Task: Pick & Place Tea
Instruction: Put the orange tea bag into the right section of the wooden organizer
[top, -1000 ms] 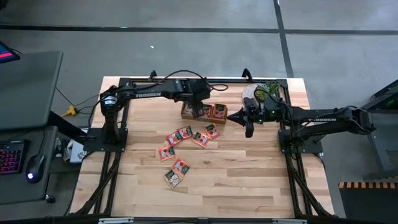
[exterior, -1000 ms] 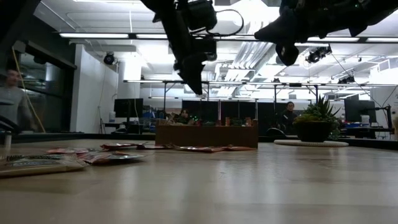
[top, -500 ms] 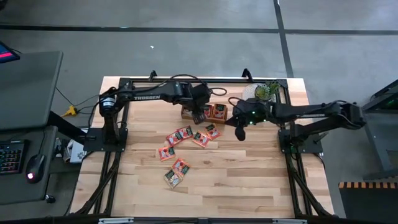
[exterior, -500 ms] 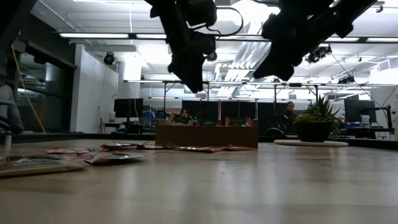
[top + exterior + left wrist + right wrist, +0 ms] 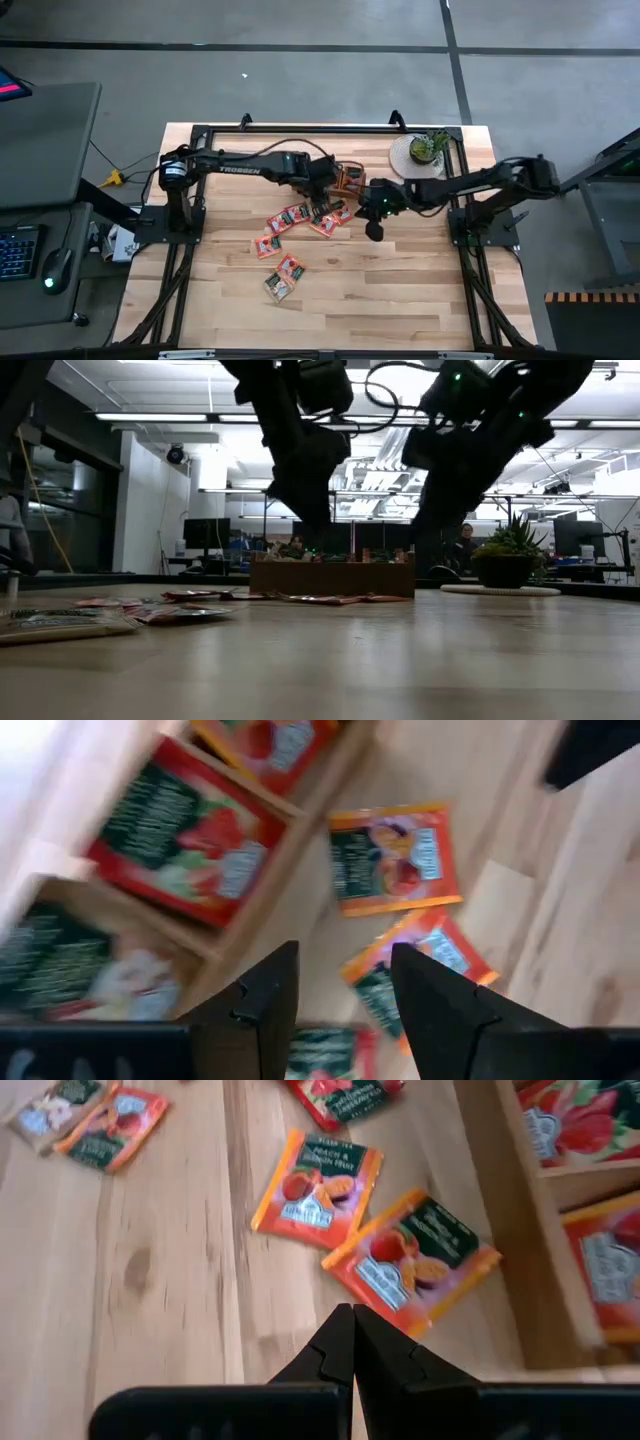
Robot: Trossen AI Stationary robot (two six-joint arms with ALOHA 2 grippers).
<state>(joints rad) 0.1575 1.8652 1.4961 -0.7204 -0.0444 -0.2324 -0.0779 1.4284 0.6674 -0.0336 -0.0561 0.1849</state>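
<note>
Sachets (image 5: 412, 1267) beside the wooden tray (image 5: 515, 1230): thin, light, slippery; pinch an edge. Your right gripper (image 5: 352, 1342) is closed, empty; left gripper (image 5: 340, 995) parted, empty.

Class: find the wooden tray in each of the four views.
High: wooden tray at far centre, partly covered.
Low: tray centred, in the distance.
Left wrist: tray upper left.
Right wrist: tray along right edge.
Landmark: loose tea sachets beside it.
</note>
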